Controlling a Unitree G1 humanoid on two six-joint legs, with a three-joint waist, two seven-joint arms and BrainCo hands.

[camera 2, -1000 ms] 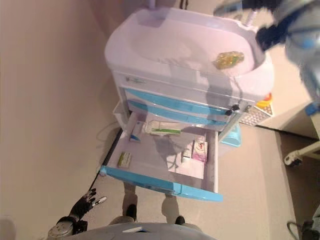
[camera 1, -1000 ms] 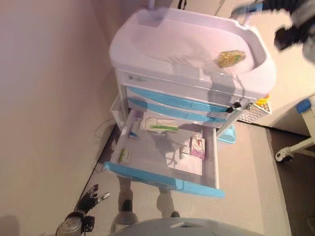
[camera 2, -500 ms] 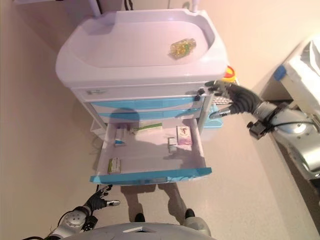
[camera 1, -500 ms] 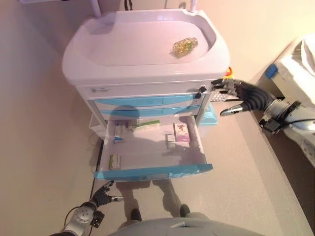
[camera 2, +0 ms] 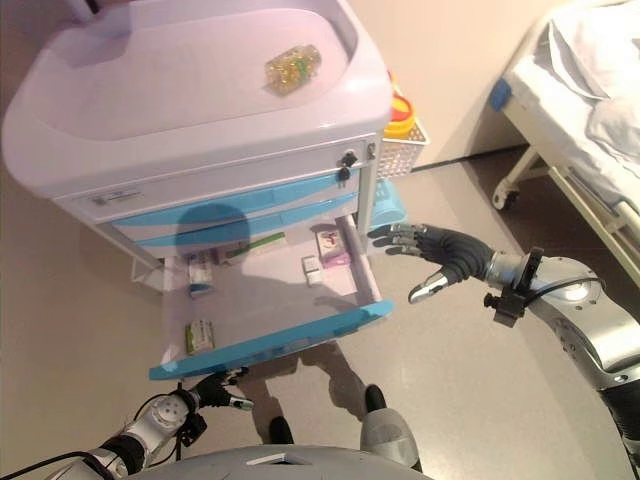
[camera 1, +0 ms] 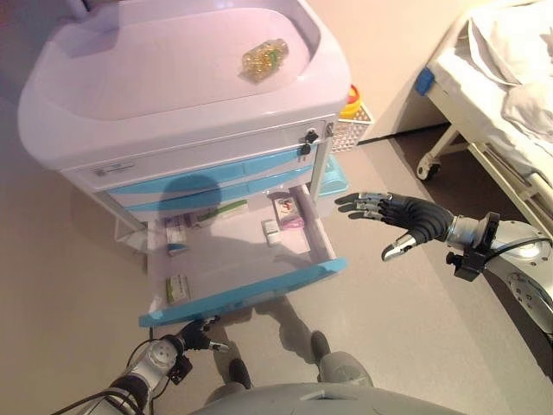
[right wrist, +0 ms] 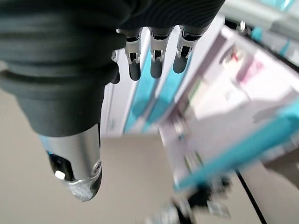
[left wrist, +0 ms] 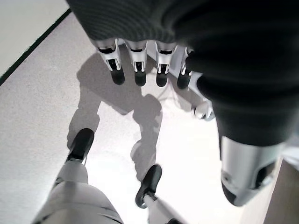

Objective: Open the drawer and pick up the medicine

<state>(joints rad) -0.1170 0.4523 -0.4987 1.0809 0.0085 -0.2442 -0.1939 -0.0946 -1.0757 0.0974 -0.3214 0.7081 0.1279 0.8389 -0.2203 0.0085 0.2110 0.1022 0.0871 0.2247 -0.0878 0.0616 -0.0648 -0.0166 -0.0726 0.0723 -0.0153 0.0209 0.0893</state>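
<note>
Currently drawer (camera 1: pixel 233 268) open, medicine boxes (camera 1: pixel 286 210) still inside, print unreadable. Right hand (camera 1: pixel 406 218) empty, fingers spread, beside drawer. Left hand (camera 1: pixel 192 335) low under drawer front, fingers relaxed, empty. Bottle (camera 1: pixel 264 58) on cart top (camera 1: pixel 130 78). Beige floor (camera 1: pixel 406 328), bed (camera 1: pixel 501 95) at right.

A white cart (camera 1: pixel 173 130) with blue drawer fronts stands on a beige floor (camera 1: pixel 406 337). In its recessed top tray lies a small clear bottle of yellow pieces (camera 1: pixel 264 57). At the cart's far right side hangs a white wire basket (camera 1: pixel 350 131) with a yellow and red object (camera 1: pixel 349 101) in it. A bed (camera 1: pixel 501 95) with white bedding stands to the right.
</note>
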